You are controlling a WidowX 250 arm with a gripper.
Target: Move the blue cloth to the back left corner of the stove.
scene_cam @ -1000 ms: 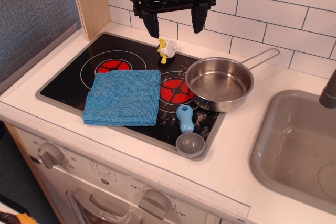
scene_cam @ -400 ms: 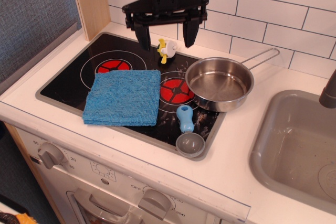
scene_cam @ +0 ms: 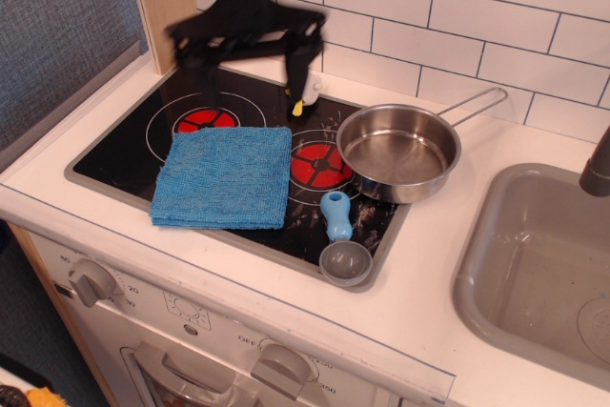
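Note:
The blue cloth (scene_cam: pixel 224 176) lies flat and folded on the front middle of the black stove (scene_cam: pixel 119 148), between the two red burners and partly over both. My gripper (scene_cam: pixel 248 75) hangs above the back of the stove, behind the cloth and clear of it. It is blurred by motion, its two black fingers (scene_cam: pixel 299 71) spread wide with nothing between them. The stove's back left corner (scene_cam: pixel 181 71) lies under the left finger.
A steel pan (scene_cam: pixel 398 152) sits on the stove's right side beside the right burner, handle pointing back right. A blue-handled grey scoop (scene_cam: pixel 338 235) lies at the front right. A small yellow-and-white toy (scene_cam: pixel 307 92) stands at the back. A grey sink (scene_cam: pixel 543 269) is on the right.
My gripper has moved left and down toward the back left of the stove, staying open. The cloth, pan and scoop have not moved.

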